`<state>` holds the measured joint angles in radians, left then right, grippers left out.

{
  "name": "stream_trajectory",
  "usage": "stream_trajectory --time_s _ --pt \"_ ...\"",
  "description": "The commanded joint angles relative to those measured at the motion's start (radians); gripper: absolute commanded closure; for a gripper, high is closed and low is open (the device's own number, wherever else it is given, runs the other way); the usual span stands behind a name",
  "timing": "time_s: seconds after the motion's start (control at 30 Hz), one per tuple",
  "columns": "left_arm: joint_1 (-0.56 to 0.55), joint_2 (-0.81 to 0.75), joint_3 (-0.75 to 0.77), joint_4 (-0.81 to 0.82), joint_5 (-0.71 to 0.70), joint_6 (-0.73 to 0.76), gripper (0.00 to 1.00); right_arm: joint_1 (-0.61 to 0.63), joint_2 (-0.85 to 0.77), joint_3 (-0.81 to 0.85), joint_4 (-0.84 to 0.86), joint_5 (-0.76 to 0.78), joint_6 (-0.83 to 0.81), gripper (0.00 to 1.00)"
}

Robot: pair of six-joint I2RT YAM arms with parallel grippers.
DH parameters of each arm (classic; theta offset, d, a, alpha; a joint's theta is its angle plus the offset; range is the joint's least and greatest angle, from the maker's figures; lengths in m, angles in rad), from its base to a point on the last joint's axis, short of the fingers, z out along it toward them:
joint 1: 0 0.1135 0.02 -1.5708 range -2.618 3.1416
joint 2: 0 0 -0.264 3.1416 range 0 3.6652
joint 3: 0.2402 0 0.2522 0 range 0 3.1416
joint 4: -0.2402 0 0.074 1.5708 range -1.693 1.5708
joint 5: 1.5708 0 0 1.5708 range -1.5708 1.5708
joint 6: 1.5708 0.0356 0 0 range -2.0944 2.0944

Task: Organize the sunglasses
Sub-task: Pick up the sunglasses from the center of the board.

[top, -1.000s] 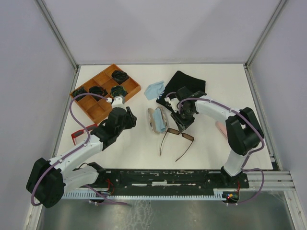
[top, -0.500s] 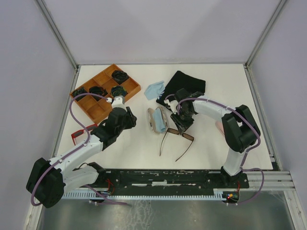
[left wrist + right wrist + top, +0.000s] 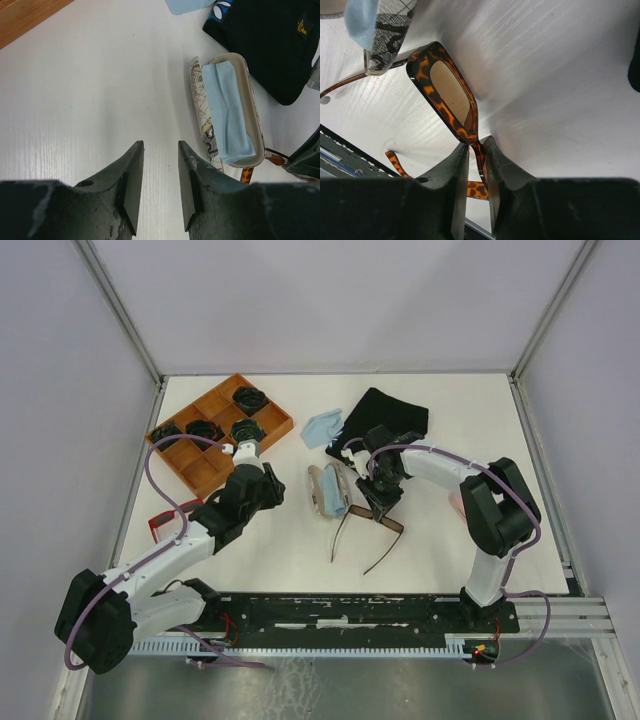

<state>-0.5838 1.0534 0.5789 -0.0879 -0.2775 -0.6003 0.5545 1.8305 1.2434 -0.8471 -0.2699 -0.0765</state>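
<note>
Overhead first: my right gripper sits on the tortoiseshell, brown-lensed rectangular sunglasses, whose front runs left-right with arms toward me, just beside the open grey patterned case holding a blue cloth. Left wrist: left gripper jaws apart, empty. Right wrist: fingers closing on the bridge.
</note>
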Motion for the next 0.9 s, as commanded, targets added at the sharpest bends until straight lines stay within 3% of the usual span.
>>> stream_trajectory --time_s 0.0,0.3,0.87 --pt "0.006 -0.004 0.038 0.027 0.005 0.036 0.59 0.003 -0.034 0.009 0.016 -0.011 -0.013 0.71" --pt "0.004 -0.012 0.037 0.025 0.005 0.036 0.59 0.004 -0.029 0.011 0.031 -0.014 -0.009 0.64" --pt "0.005 -0.012 0.039 0.028 0.007 0.034 0.59 0.003 -0.051 0.005 0.011 -0.004 -0.015 0.81"
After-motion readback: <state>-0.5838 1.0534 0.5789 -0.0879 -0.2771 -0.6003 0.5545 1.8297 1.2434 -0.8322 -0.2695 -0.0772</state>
